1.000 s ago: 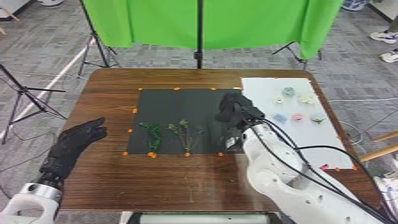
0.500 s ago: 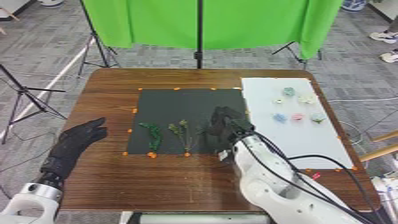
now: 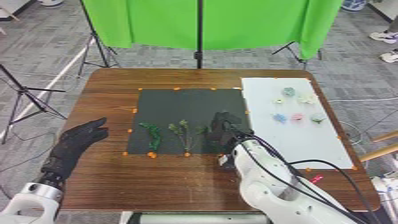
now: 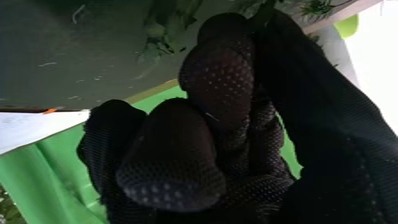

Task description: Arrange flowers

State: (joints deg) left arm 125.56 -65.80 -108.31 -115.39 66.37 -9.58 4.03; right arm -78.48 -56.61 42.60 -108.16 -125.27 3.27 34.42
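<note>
In the head view my right hand (image 3: 225,125) is low over the right part of the black mat (image 3: 191,102). The right wrist view shows this hand (image 4: 218,75) with its fingertip and thumb closed on a thin green stem (image 4: 264,14). To its left on the mat lie leafy green sprigs (image 3: 185,132) and a dark green twisted stem (image 3: 153,136). A pink flower head (image 3: 297,118), a blue one (image 3: 280,118), a teal one (image 3: 289,92) and several pale ones (image 3: 307,99) are on the white sheet (image 3: 311,145). My left hand (image 3: 80,136) is held open left of the mat.
Orange tape marks (image 3: 152,155) line the edges of the mat on the brown table (image 3: 160,185). A small red object (image 3: 317,178) is beside the right forearm. Beyond the table's far edge hangs a green cloth (image 3: 151,25) with black stands.
The right hand has moved left from the mat's right edge and slightly closer to the robot. The left hand has stayed in place.
</note>
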